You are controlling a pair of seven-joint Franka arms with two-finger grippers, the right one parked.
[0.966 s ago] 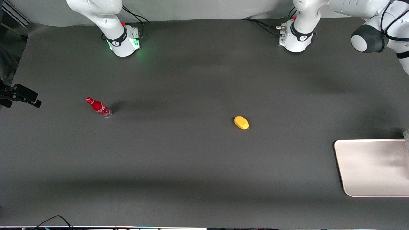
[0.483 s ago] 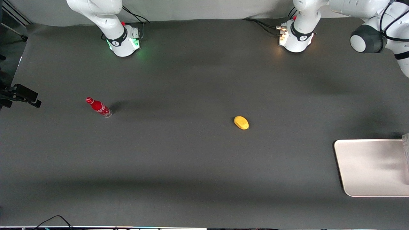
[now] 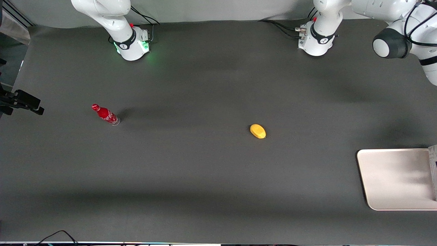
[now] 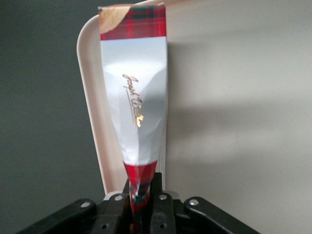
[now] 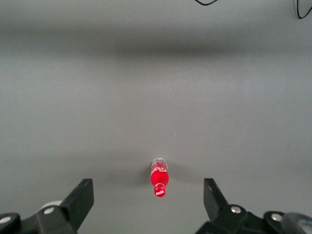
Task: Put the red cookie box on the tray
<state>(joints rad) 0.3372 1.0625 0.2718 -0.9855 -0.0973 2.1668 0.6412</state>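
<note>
My left gripper (image 4: 143,204) is shut on the tartan end of the red cookie box (image 4: 135,97), which hangs from its fingers above the tray (image 4: 234,122). The box shows a grey-white panel with gold script and a dark red tartan band at its free end. It hangs over the tray's rim near a rounded corner. In the front view the off-white tray (image 3: 392,177) lies at the working arm's end of the table. Only a grey sliver of the box (image 3: 433,171) shows there, at the picture's edge over the tray. The gripper itself is out of that view.
A small red cola bottle (image 3: 106,114) lies toward the parked arm's end of the table and also shows in the right wrist view (image 5: 159,178). A yellow oval object (image 3: 257,131) lies mid-table on the dark mat. A black mount (image 3: 21,101) juts in at the table's edge.
The sliver of the box has come further into the front view over the tray. The working arm's elbow has shifted slightly. The bottle and the yellow object have not moved.
</note>
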